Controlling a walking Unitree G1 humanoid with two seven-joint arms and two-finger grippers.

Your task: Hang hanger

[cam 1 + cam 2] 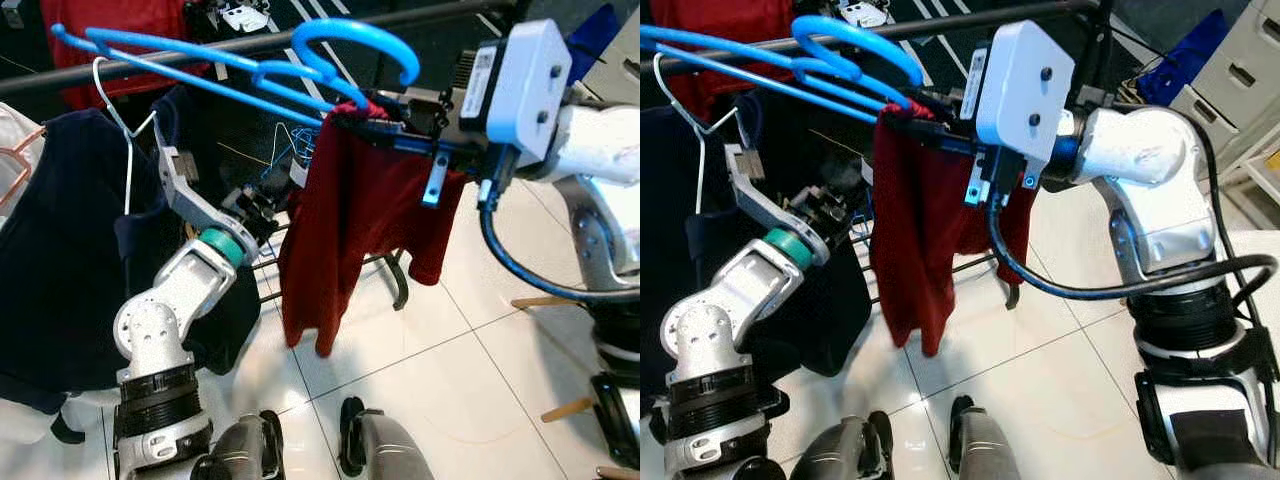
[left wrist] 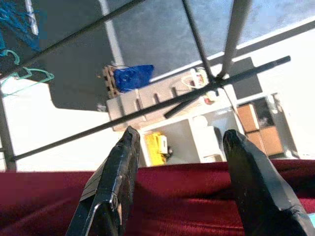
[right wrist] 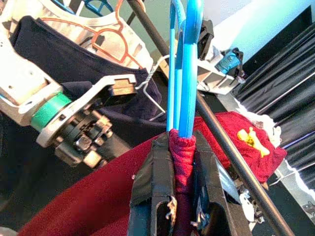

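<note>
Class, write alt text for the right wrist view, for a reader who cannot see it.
The right gripper is shut on the neck of a blue hanger carrying a dark red garment, its hook raised beside a dark rail. Behind, the left gripper hovers near a navy garment on a white wire hanger.

Lab space — clothes rail (image 1: pixel 250 45), hung garments (image 1: pixel 60 250), tiled floor (image 1: pixel 450 370).

no readable text, labels, brands or numbers anywhere
</note>
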